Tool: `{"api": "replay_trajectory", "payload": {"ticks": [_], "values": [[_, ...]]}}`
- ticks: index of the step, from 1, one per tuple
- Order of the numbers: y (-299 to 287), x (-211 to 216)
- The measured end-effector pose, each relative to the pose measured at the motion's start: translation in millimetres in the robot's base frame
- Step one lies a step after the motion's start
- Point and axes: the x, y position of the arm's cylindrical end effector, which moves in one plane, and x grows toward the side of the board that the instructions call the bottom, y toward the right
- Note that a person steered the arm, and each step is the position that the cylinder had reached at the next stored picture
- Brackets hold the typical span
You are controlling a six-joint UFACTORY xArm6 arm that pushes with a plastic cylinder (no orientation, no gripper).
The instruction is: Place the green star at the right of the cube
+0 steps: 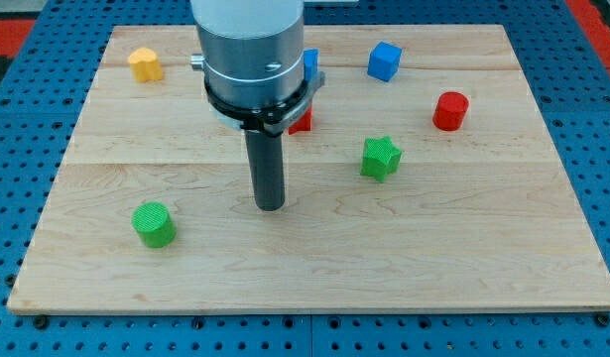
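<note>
Fingerless, my tip (271, 206) grips nothing, resting left of the green star (380, 158), apart, presumably to push it rightward past the blue cube (384, 60).

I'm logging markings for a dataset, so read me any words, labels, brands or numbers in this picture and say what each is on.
None: no readable text, number or logo shows on the board, the blocks, the arm's grey housing or the blue surround.

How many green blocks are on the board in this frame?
2. The green star lies right of centre, to the right of my tip. The green cylinder sits at the lower left. The arm may hide other blocks.
</note>
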Motion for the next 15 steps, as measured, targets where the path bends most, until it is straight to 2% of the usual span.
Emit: {"api": "replay_trajectory", "payload": {"ticks": [2, 3, 4, 6, 9, 12, 14, 15], "values": [[56, 0], [65, 0], [46, -2], [-39, -38], [-90, -101], [-68, -174], [-30, -169], [-25, -103]]}}
